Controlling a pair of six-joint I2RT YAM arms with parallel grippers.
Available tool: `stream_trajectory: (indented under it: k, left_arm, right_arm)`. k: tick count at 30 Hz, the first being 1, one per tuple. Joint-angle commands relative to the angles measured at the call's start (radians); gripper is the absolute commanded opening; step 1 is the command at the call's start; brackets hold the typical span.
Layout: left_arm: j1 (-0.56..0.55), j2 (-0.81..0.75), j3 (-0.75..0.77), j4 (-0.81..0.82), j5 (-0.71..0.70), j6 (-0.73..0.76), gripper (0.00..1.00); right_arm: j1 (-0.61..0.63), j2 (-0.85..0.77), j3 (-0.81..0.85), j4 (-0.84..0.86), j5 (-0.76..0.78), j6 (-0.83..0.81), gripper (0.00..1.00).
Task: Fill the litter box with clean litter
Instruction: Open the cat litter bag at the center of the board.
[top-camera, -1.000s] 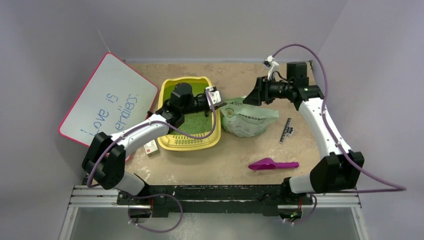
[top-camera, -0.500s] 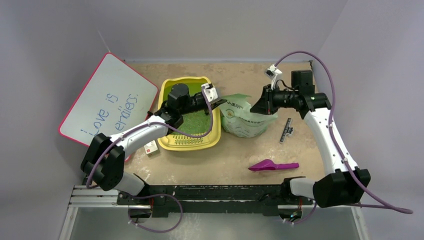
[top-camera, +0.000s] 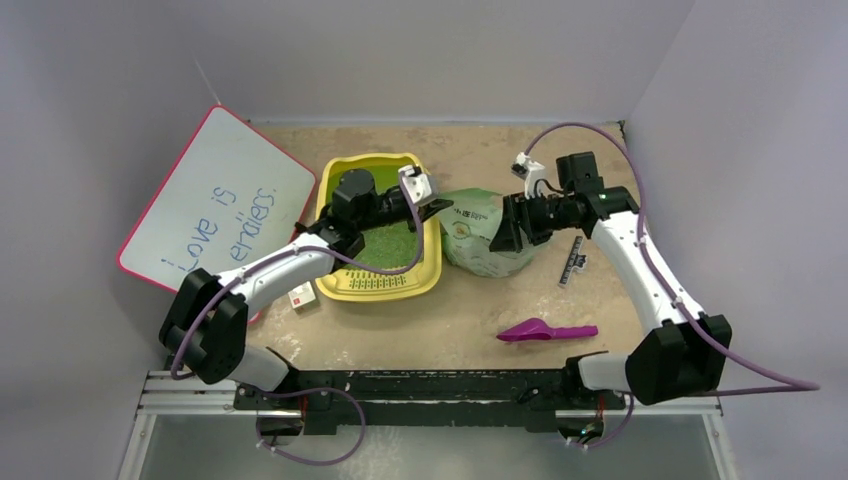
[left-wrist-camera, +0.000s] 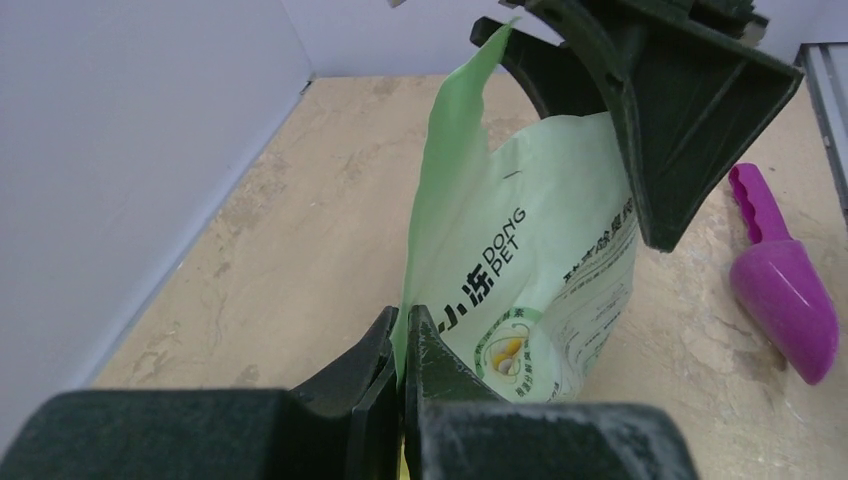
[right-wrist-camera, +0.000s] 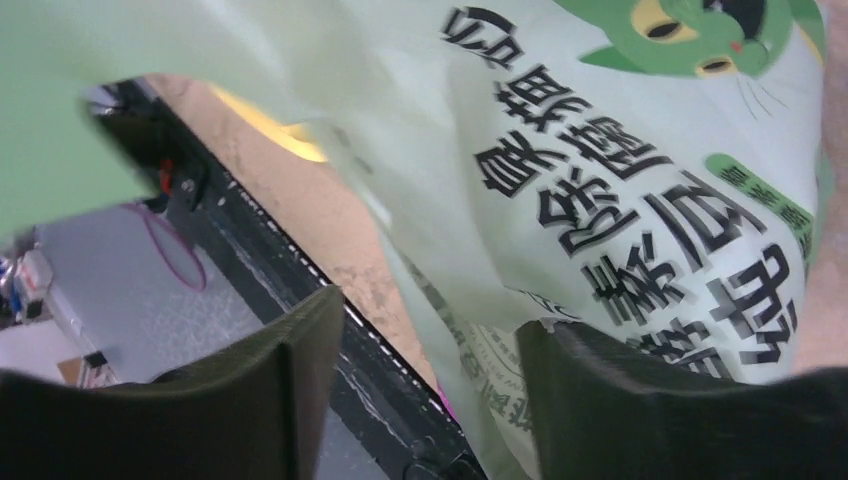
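The yellow litter box (top-camera: 433, 268) sits left of centre, with green clean litter (top-camera: 385, 245) spread over its floor. The pale green bag (top-camera: 478, 243) stands just to its right. My left gripper (top-camera: 441, 207) is shut on the bag's top left edge, and the left wrist view shows the thin flap (left-wrist-camera: 440, 200) pinched between its closed jaws (left-wrist-camera: 403, 325). My right gripper (top-camera: 506, 230) is open at the bag's right side. In the right wrist view the printed bag (right-wrist-camera: 620, 150) fills the frame, and a fold hangs between the spread jaws (right-wrist-camera: 430, 345).
A white board with a pink edge (top-camera: 215, 200) leans at the left. A purple scoop (top-camera: 545, 328) lies near the front right and also shows in the left wrist view (left-wrist-camera: 785, 290). A black ruler (top-camera: 572, 260) lies right of the bag. A small white box (top-camera: 301, 294) lies left of the tray.
My right gripper has moved down onto the bag's right side. The bag has been drawn more upright and narrower. My left gripper keeps its hold.
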Motion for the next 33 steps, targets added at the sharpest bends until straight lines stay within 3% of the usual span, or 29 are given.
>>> stream_trajectory:
  k: [1, 3, 9, 13, 19, 22, 29, 33]
  left_arm:
    - [0.008, -0.058, -0.018, 0.035, 0.014, -0.021, 0.00]
    - [0.007, -0.062, -0.012, 0.000, 0.043, -0.020, 0.00]
    - [0.006, -0.069, 0.015, -0.157, 0.120, 0.020, 0.00]
    - [0.004, -0.074, 0.023, -0.228, 0.129, 0.056, 0.00]
    - [-0.004, -0.044, 0.043, -0.296, 0.153, 0.094, 0.00]
    - [-0.005, -0.034, 0.045, -0.300, 0.149, 0.102, 0.00]
    - [-0.017, 0.008, 0.086, -0.384, 0.114, 0.174, 0.00]
    - [-0.017, 0.007, 0.070, -0.367, 0.089, 0.180, 0.00]
  right_arm:
    - [0.011, -0.055, -0.056, 0.053, 0.255, 0.107, 0.73]
    - [0.010, -0.088, -0.085, 0.152, 0.308, 0.186, 0.85]
    - [0.010, -0.171, -0.188, 0.455, 0.445, 0.375, 0.88]
    - [0.009, -0.237, -0.267, 0.651, 0.438, 0.468, 0.95]
    - [0.009, -0.223, -0.291, 0.828, 0.388, 0.532, 0.96]
    - [0.005, -0.219, -0.341, 1.010, 0.378, 0.650, 0.97]
    - [-0.031, -0.132, -0.272, 1.178, 0.159, 0.779, 0.97]
    - [-0.043, -0.166, -0.224, 1.029, 0.312, 0.681, 0.97]
